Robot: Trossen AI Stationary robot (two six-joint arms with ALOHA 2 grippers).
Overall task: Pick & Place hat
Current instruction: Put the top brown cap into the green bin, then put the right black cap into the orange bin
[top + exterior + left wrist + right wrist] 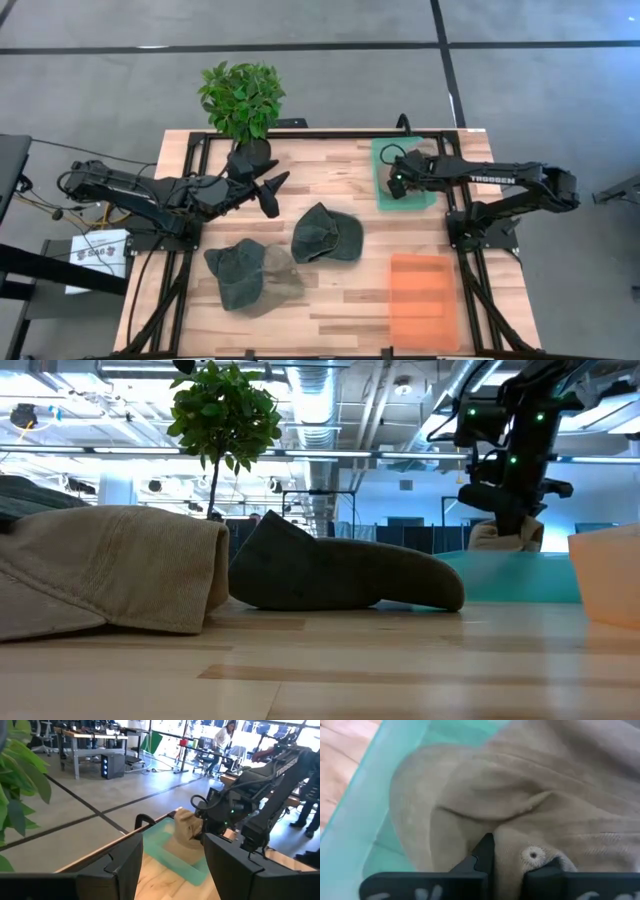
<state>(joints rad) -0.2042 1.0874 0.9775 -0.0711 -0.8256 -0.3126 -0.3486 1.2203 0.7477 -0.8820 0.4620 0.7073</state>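
My right gripper (397, 182) is over the teal tray (382, 150) at the table's far right and is shut on a tan hat (186, 834). That hat also fills the right wrist view (485, 790). My left gripper (277, 195) waits open beside the plant pot (250, 155), clear of everything. Three more hats lie flat on the table. A dark green one (327, 233) is in the middle. Another dark green one (233, 268) and a tan one (280, 280) overlap near the left front. My right gripper pinches a fold of the tan hat's crown between its two fingers, right beside a stitched eyelet (534, 854). The fingers come from above, slanting down. The hat hangs slack below them (505, 535), and its lower part lies in the teal tray (165, 852).
An orange tray (422, 300) sits at the right front. A potted plant (242, 98) stands at the far edge, next to my left gripper. Bare wood shows between the middle hat and the orange tray. People and desks are in the room beyond.
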